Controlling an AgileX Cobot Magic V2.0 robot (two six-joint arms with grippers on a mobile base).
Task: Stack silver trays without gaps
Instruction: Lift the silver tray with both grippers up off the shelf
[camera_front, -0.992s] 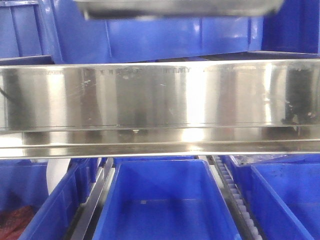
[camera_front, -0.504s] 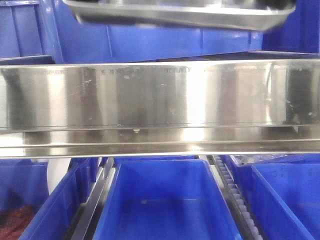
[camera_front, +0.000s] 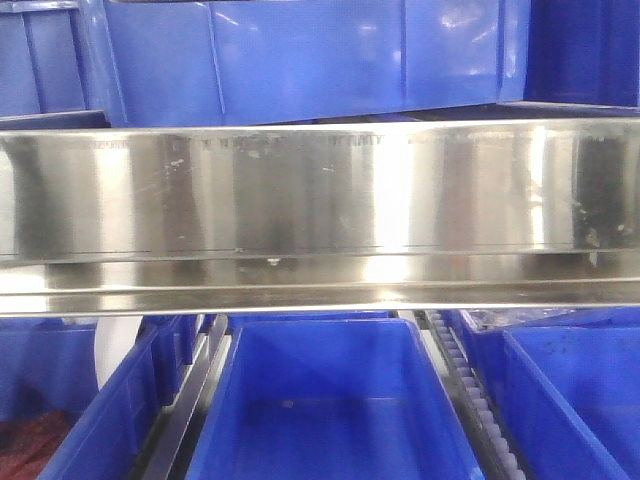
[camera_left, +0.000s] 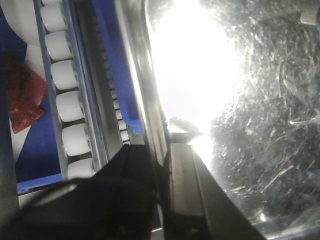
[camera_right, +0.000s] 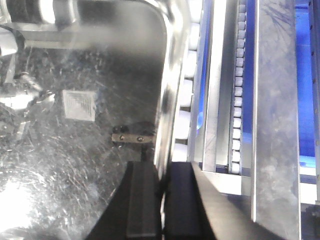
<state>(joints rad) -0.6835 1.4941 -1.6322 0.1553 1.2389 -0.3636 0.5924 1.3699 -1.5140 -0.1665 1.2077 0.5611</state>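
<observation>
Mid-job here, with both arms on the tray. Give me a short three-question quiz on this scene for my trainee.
1. True or false: the right pincer has one finger inside the silver tray and one outside its rim.
2. In the front view, what colour is the material in the lower-left blue bin? A green, B red, C yellow.
3. Fill in: in the left wrist view, the left pincer grips the tray's rim beside a row of white ____.
Key: 1 true; 2 B; 3 rollers.
</observation>
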